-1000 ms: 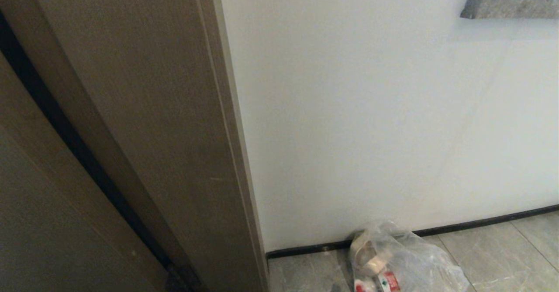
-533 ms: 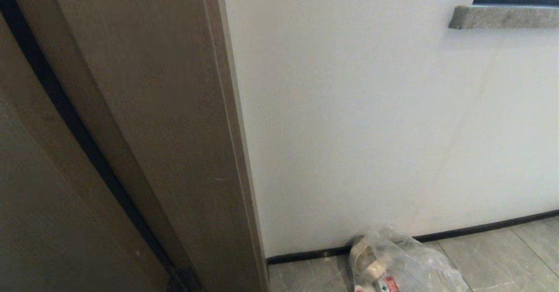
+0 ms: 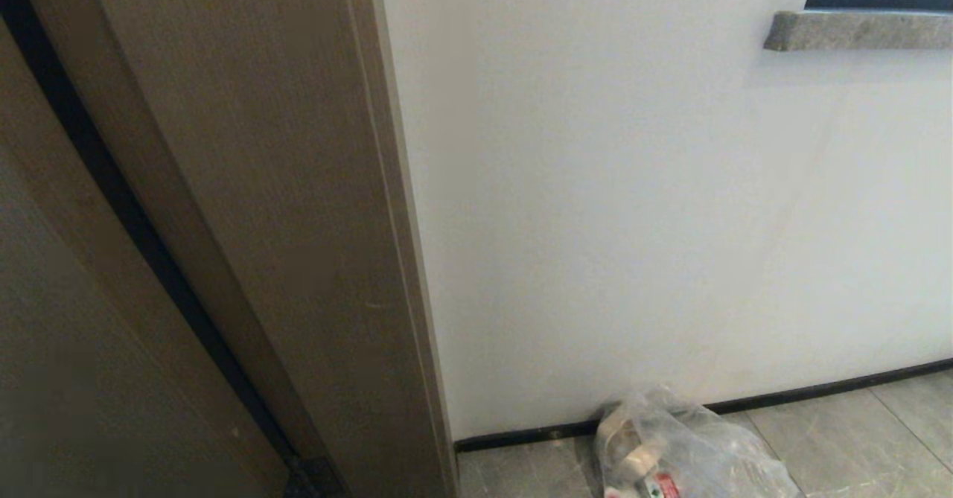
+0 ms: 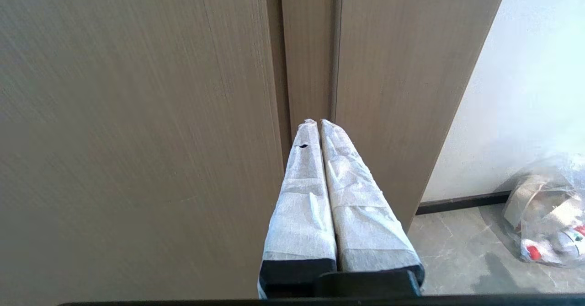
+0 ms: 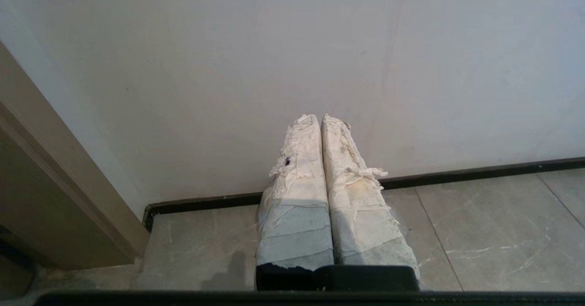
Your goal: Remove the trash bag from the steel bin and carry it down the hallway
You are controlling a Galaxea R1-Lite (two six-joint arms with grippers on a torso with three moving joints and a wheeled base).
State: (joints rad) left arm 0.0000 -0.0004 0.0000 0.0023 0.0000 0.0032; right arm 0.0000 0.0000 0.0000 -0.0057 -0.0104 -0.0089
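The trash bag (image 3: 689, 449), clear and crinkled with pale scraps and a red-labelled item inside, lies on the grey tiled hallway floor (image 3: 856, 438) against the white wall. It also shows in the left wrist view as the trash bag (image 4: 548, 210), off to the side of my left gripper (image 4: 319, 122). That gripper is shut and empty, pointing at the tan door frame. My right gripper (image 5: 319, 117) is shut and empty too, pointing at the wall above the baseboard. The steel bin is out of view.
A tan door frame (image 3: 298, 222) and a door (image 3: 67, 349) fill the left side. A black baseboard (image 3: 819, 391) runs along the white wall (image 3: 633, 222). A grey stone sill (image 3: 856, 30) juts out at the upper right.
The whole head view has shifted a little: the sill and the bag sit lower in the picture than a second ago. The bag itself lies in the same place by the wall.
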